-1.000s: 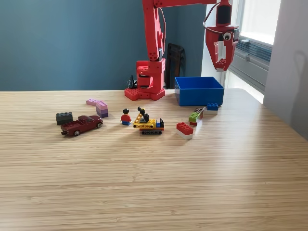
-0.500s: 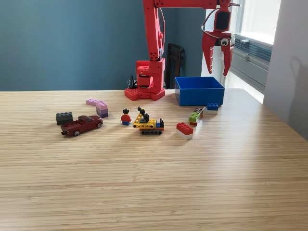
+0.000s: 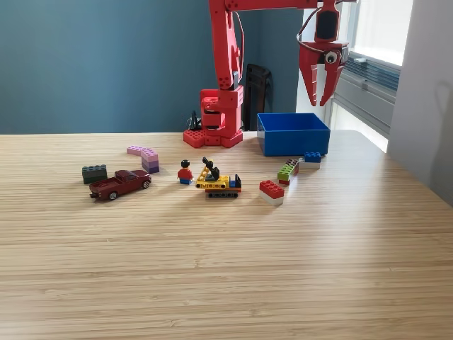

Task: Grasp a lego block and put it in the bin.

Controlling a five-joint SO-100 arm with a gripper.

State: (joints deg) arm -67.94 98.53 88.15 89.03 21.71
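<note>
Above bin (image 3: 293, 133), tool (image 3: 319, 97) downward — seemingly empty

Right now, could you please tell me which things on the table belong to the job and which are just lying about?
Belonging to the job:
- blue bin
- gripper, jaws apart and empty, above the bin
- red block
- green block
- blue block
- dark grey block
- pink and purple blocks

Lying about:
- red toy truck
- minifigure
- yellow toy vehicle

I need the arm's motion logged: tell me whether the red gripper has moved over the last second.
Yes. The red gripper has shifted slightly and rotated above the square blue plastic bin, empty and slightly open.
</note>
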